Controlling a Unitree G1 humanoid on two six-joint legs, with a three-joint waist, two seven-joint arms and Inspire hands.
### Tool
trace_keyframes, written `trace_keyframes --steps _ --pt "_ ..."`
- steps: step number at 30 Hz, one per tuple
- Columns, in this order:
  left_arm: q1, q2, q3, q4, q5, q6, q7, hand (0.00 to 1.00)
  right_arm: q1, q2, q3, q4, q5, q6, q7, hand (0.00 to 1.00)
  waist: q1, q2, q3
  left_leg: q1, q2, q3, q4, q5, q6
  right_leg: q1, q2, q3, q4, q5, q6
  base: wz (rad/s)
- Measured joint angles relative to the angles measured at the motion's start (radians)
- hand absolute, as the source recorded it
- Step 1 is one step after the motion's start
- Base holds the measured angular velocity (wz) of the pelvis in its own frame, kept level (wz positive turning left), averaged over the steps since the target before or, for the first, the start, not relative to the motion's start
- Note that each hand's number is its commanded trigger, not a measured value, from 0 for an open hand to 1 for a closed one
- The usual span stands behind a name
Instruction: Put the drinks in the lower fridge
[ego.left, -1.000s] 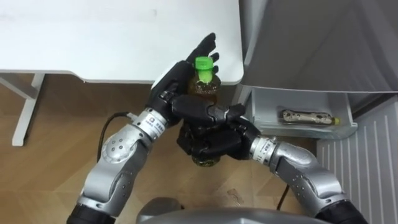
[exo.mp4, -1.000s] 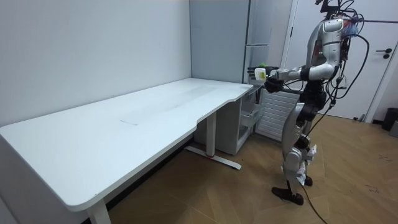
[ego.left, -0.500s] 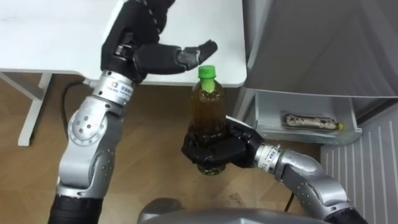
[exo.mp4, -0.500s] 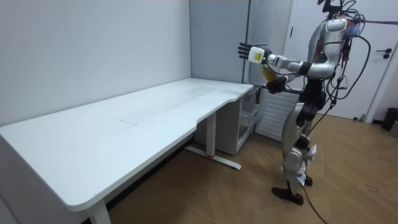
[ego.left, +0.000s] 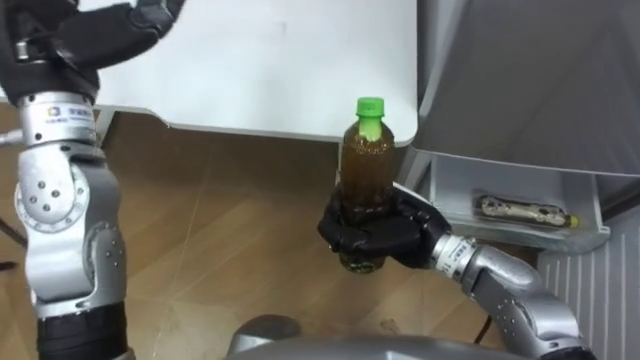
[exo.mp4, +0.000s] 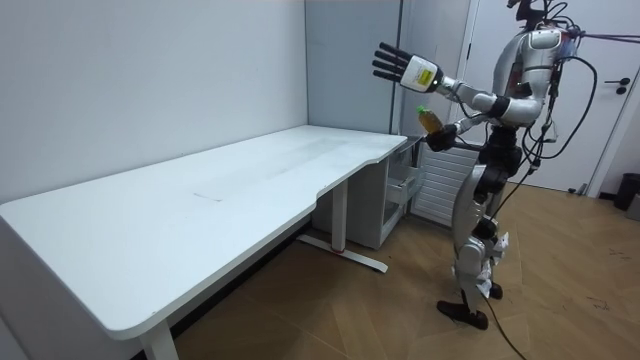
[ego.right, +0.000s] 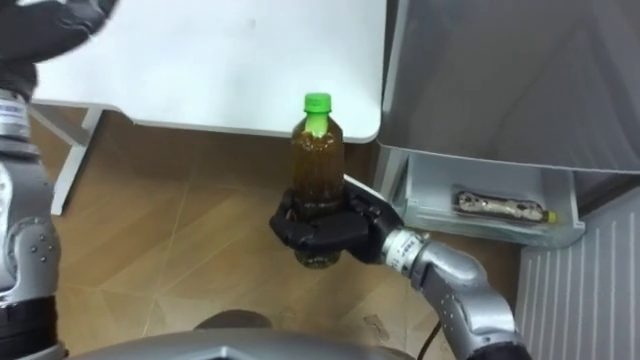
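A clear bottle of brown tea with a green cap stands upright in my right hand, which is shut round its lower half in front of my chest. The same bottle and hand appear in the right eye view. My left hand is raised high above the desk's end with fingers spread, and it reaches the top left corner of the left eye view. A second bottle lies on its side in the open lower drawer at the right.
The white desk ends just left of the grey fridge front. Wood floor lies below my hands. In the room view I stand at the desk's far end beside the grey cabinet and a white ribbed panel.
My left hand let go of the bottle and swung up and to the left, opening wide. The right hand kept the bottle upright. The eye view shifted a little.
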Motion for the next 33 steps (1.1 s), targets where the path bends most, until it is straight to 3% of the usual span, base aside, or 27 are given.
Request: trace_keyframes --steps 4,7,13,20,25,33 --pt "0.000 0.001 0.039 0.055 -0.014 -0.001 0.086 0.00 0.014 -0.011 0.000 -0.002 -0.001 0.008 -0.012 1.00 0.028 0.005 -0.0034 0.022 0.001 0.005 -0.018 0.000 0.000 0.015 0.000 0.001 0.000 0.000 0.000 -0.04" --pt "0.003 0.006 0.059 0.178 -0.073 -0.001 0.126 0.00 0.014 -0.021 -0.003 -0.003 -0.001 0.014 -0.013 1.00 0.042 0.010 -0.0095 0.046 0.002 0.009 -0.029 0.002 -0.002 0.028 0.000 0.000 0.000 0.000 0.001 -0.05" --pt "0.060 0.017 0.075 0.400 -0.091 0.003 0.157 0.00 0.014 -0.023 -0.022 -0.006 -0.001 0.014 -0.030 1.00 0.040 0.007 -0.0120 0.051 0.002 0.009 -0.029 0.002 -0.002 0.033 0.000 -0.002 -0.001 0.000 0.000 0.00" --pt "0.086 0.019 0.028 0.682 -0.096 0.041 0.167 0.00 0.014 -0.017 -0.017 -0.006 0.001 0.035 -0.074 1.00 0.041 0.001 -0.0148 0.048 0.004 0.012 -0.029 0.002 -0.002 0.029 0.001 0.000 0.001 0.000 0.000 0.00" --pt "0.112 0.016 -0.011 0.797 -0.118 0.060 0.177 0.00 0.012 -0.018 -0.020 -0.006 0.011 0.045 -0.088 1.00 0.035 -0.009 -0.0178 0.035 0.004 0.011 -0.028 0.002 -0.002 0.028 0.001 -0.001 0.000 0.000 0.000 0.00" --pt "0.145 0.015 -0.090 1.024 -0.168 0.080 0.154 0.00 0.013 -0.035 -0.023 -0.005 0.054 0.054 -0.131 1.00 0.017 0.001 -0.0108 0.035 0.004 0.014 -0.029 0.002 -0.002 0.019 0.001 -0.001 0.000 0.000 0.000 0.00"
